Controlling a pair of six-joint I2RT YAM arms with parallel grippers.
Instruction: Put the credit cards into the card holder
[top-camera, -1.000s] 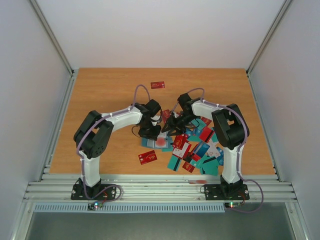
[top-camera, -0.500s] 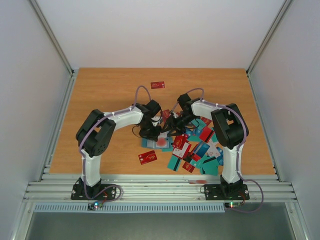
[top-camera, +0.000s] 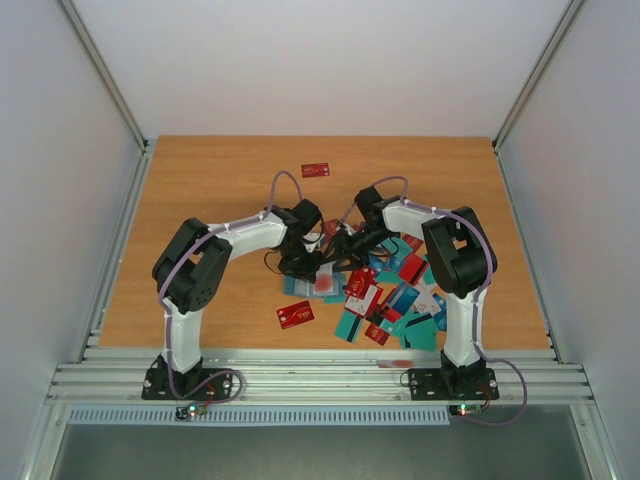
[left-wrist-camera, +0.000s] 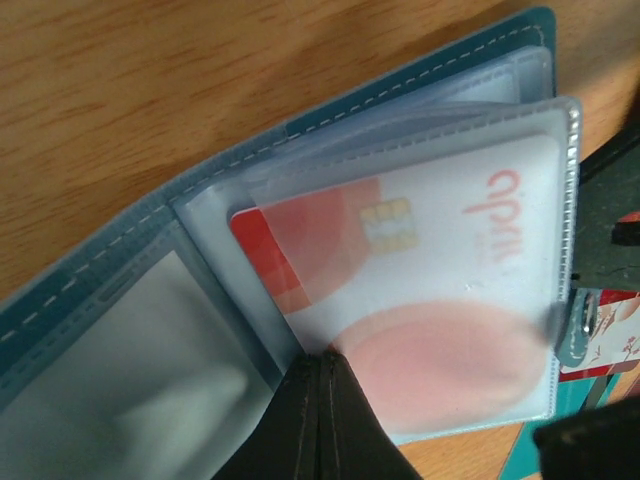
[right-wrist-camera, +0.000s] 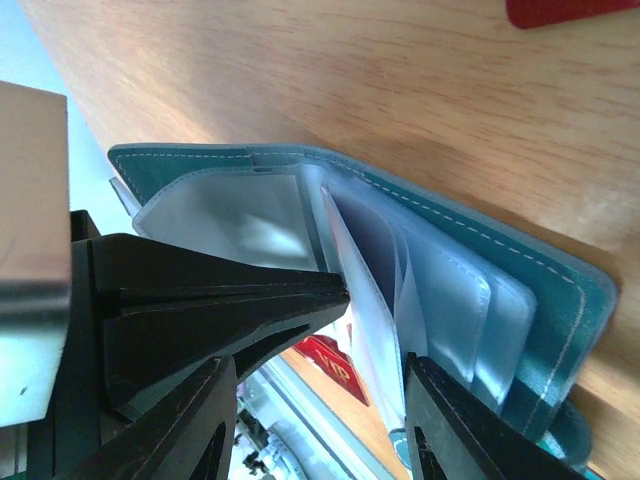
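Note:
The teal card holder (top-camera: 310, 284) lies open on the table, its clear pockets fanned out (left-wrist-camera: 300, 125) (right-wrist-camera: 540, 280). A white and red credit card (left-wrist-camera: 450, 260) sits inside one clear pocket. My left gripper (left-wrist-camera: 320, 365) (top-camera: 305, 268) is shut, with its tip pressed on the holder's inner fold. The right gripper (right-wrist-camera: 320, 400) (top-camera: 333, 255) is open at the holder's edge, and a clear pocket leaf stands between its fingers. The left gripper's black fingers (right-wrist-camera: 220, 290) show in the right wrist view. More credit cards (top-camera: 395, 300) lie in a heap to the right.
A lone red card (top-camera: 316, 170) lies farther back and another red card (top-camera: 295, 315) nearer the front, left of the heap. A red card (right-wrist-camera: 335, 365) shows under the holder's edge. Metal rails (top-camera: 320, 375) run along the near edge.
The left arm's shoulder link has shifted slightly to the right. Both grippers stay at the card holder.

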